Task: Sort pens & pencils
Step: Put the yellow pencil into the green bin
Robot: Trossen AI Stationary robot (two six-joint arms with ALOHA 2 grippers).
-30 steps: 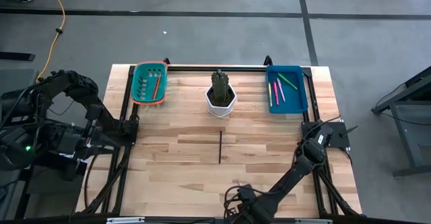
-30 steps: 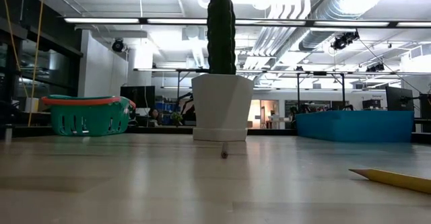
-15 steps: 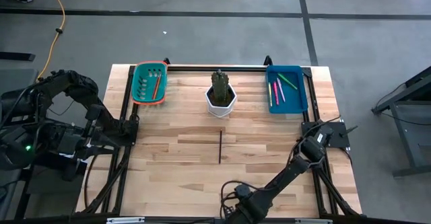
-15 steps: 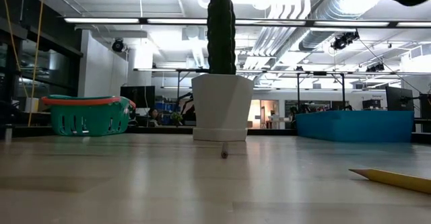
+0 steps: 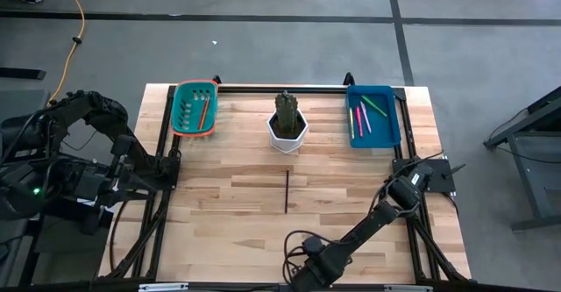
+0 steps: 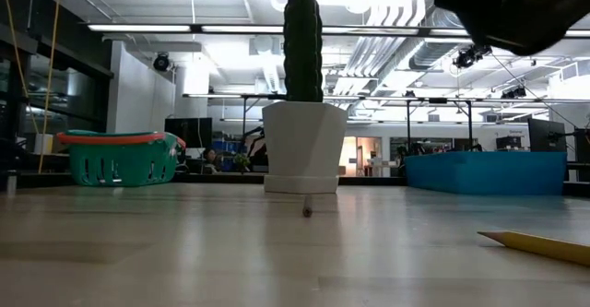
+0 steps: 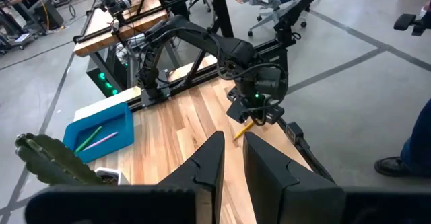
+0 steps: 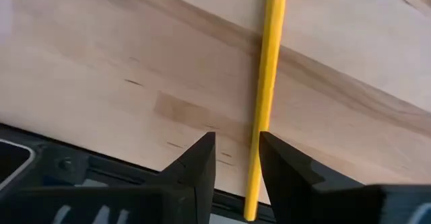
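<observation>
A yellow pencil (image 8: 267, 76) lies flat on the table near its near edge, also seen in the low view (image 6: 539, 244). My right gripper (image 8: 236, 158) hangs open above it, pointing down. Its fingers stand on either side of the pencil's line without touching. A dark pencil (image 5: 287, 191) lies at the table's middle. An orange pencil (image 5: 203, 113) rests in the teal basket (image 5: 180, 117). Pink and green pens (image 5: 363, 117) lie in the blue tray (image 5: 390, 121). My left gripper (image 7: 234, 158) waits high at the table's left side, a narrow gap between its fingers, holding nothing.
A white pot with a cactus (image 5: 287, 125) stands at the far middle, between basket and tray. A dark rail (image 5: 280, 88) runs along the far edge. Bare wood lies around the dark pencil. The right arm (image 5: 377, 217) slants across the near right part of the table.
My right gripper has sunk toward the yellow pencil; in the low view its dark body has come down into the picture at the upper right. The pencils and pens lie where they were.
</observation>
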